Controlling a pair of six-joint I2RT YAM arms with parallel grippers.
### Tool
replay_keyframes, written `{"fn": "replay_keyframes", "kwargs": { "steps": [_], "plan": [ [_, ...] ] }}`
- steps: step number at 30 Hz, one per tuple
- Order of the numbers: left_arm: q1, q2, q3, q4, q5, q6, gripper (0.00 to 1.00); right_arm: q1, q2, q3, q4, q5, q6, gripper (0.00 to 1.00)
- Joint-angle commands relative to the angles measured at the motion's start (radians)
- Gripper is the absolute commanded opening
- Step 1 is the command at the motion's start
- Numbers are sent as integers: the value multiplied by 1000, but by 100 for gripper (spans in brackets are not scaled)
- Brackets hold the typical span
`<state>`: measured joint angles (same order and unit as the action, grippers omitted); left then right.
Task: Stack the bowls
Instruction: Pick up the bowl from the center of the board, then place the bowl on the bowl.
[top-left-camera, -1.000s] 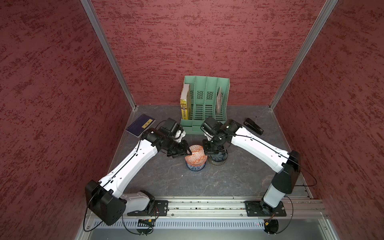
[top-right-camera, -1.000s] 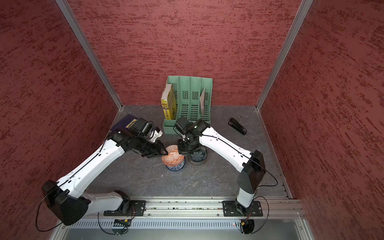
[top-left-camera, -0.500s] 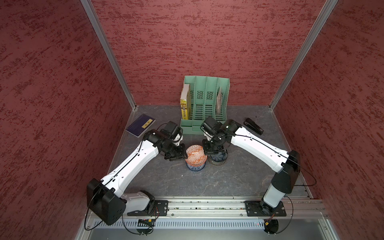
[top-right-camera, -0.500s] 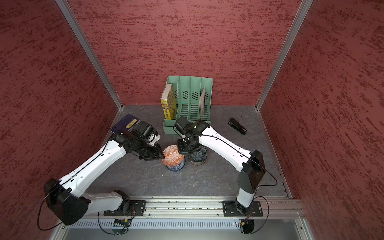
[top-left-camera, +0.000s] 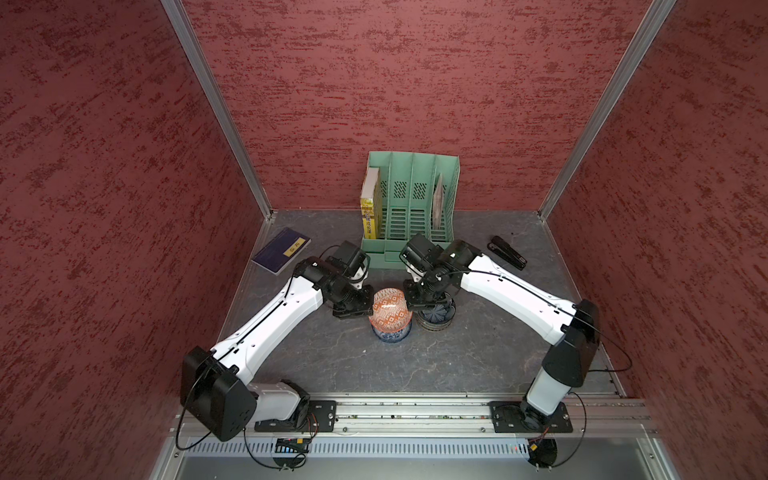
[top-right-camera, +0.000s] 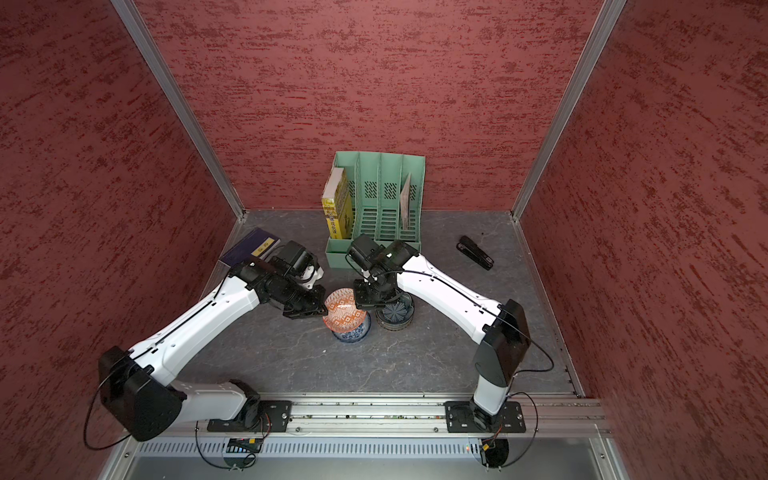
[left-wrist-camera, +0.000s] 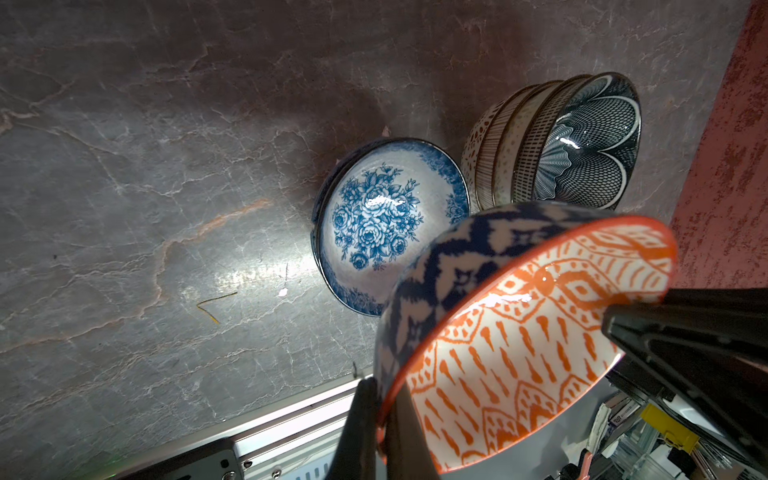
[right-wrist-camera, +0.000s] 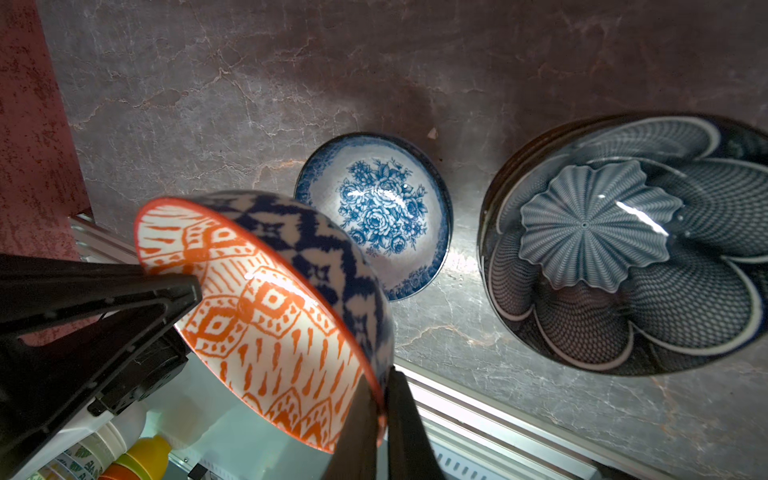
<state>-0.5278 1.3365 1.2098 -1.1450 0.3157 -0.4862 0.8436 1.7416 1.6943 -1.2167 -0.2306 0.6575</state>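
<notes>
An orange-white diamond bowl (top-left-camera: 390, 309) (top-right-camera: 344, 311) hangs tilted just above a blue-white floral bowl (top-left-camera: 390, 336) (left-wrist-camera: 386, 216) (right-wrist-camera: 374, 208) on the grey floor. My left gripper (left-wrist-camera: 380, 399) (top-left-camera: 366, 306) is shut on one side of its rim. On the opposite rim my right gripper (right-wrist-camera: 380, 386) (top-left-camera: 410, 301) is shut too. Beside the blue-white bowl stands a stack of bowls (left-wrist-camera: 498, 153) topped by a dark scalloped flower bowl (right-wrist-camera: 623, 241) (top-left-camera: 436, 318). The orange-white bowl (left-wrist-camera: 519, 332) (right-wrist-camera: 270, 316) hides part of the blue-white one.
A green file holder (top-left-camera: 411, 208) with a yellow book (top-left-camera: 370, 205) stands at the back wall. A blue notebook (top-left-camera: 282, 250) lies at the back left and a black stapler (top-left-camera: 507, 252) at the back right. Red walls close three sides; a metal rail (top-left-camera: 415, 409) runs along the front.
My left gripper has moved in to the orange-white bowl and shut on its rim. The right gripper has kept its hold; the bowl has barely moved.
</notes>
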Motion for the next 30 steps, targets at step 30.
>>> {"fn": "replay_keyframes", "kwargs": {
  "steps": [30],
  "plan": [
    [-10, 237, -14, 88, 8, 10, 0, -77, -168, -113, 28, 155, -61, 61]
  ]
}}
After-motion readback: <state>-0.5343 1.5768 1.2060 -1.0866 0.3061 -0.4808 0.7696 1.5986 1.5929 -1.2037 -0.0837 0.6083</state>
